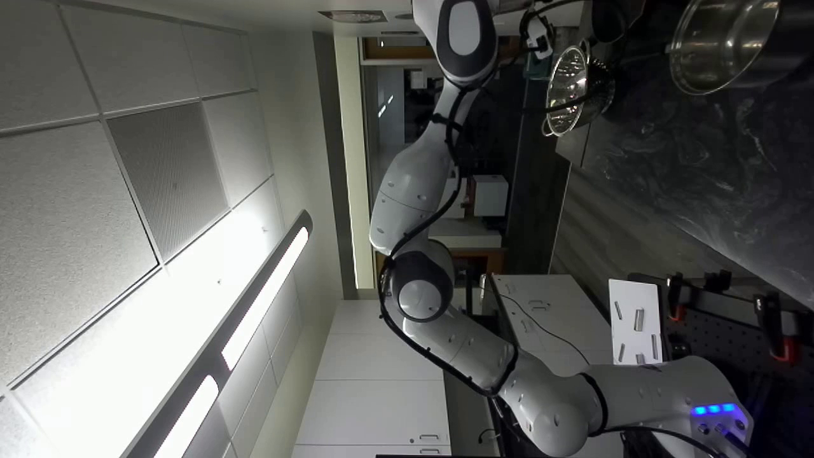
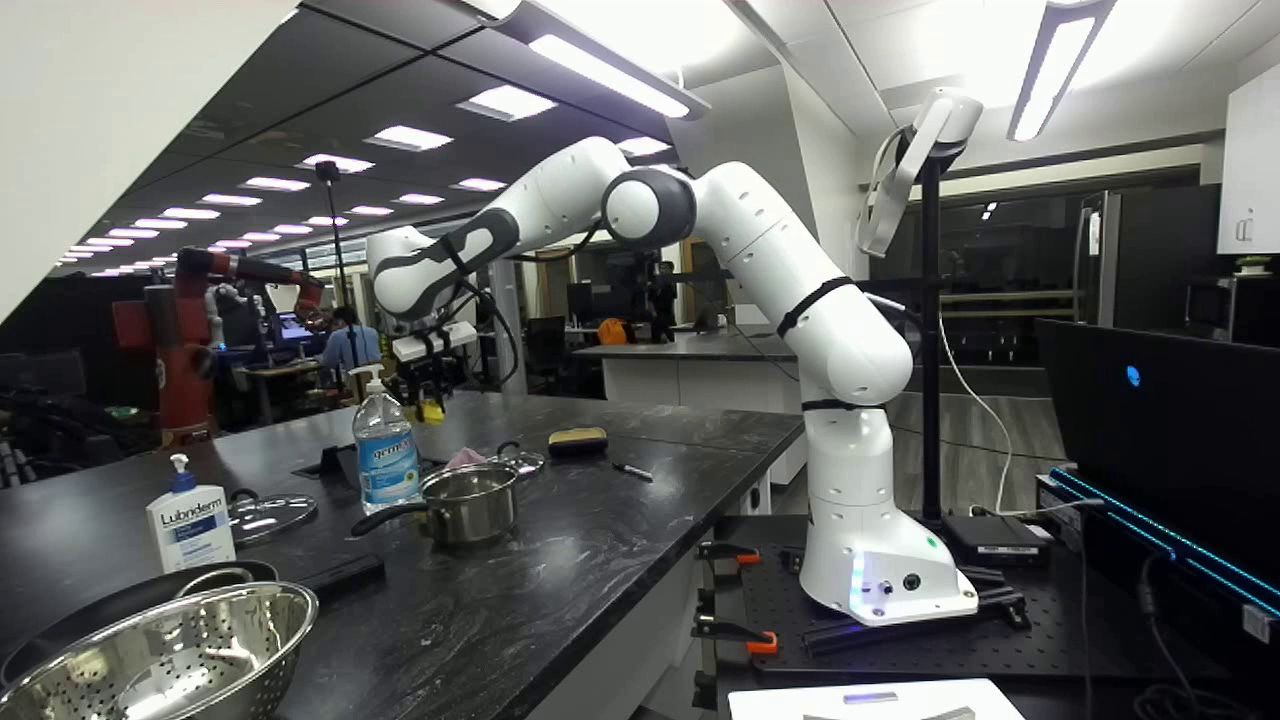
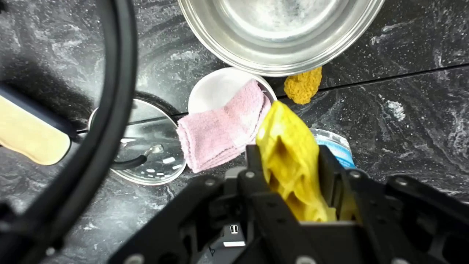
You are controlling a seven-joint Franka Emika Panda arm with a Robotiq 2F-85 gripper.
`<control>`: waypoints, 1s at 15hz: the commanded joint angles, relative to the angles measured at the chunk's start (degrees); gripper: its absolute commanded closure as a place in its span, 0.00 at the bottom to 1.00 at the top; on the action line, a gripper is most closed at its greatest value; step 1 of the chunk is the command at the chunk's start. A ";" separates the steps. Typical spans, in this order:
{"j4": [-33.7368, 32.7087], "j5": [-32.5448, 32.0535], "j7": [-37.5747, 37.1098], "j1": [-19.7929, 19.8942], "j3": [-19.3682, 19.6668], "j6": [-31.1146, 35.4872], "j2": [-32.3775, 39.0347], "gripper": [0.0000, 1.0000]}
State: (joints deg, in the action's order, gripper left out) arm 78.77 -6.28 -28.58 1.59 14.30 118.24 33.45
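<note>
My gripper [image 3: 289, 156] is shut on a soft, crumpled yellow thing [image 3: 293, 165], which bulges up between the fingers. In an exterior view the gripper [image 2: 425, 375] hangs above the dark counter with the yellow thing [image 2: 431, 411] in its fingers, beside the clear pump bottle with a blue label [image 2: 388, 455]. In the wrist view a folded pink cloth [image 3: 220, 135] lies partly in a white bowl [image 3: 212, 90]. A steel pot [image 3: 282, 69] is beyond the bowl, with a rough orange-yellow lump [image 3: 303, 86] beside it. The bottle [image 3: 337, 148] is partly hidden by the right finger.
A glass lid [image 3: 154, 154] and a cream-and-black block [image 3: 33, 132] lie left of the cloth. In an exterior view a lotion bottle [image 2: 192, 525], another glass lid [image 2: 270, 513], a colander [image 2: 200, 655] and a marker [image 2: 633, 471] stand or lie on the counter.
</note>
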 commanded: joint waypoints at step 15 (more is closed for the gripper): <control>24.41 -1.00 0.68 -0.52 -3.56 3.44 -14.20 0.85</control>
State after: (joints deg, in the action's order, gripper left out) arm 100.16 -7.44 -28.54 0.40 11.53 120.77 21.15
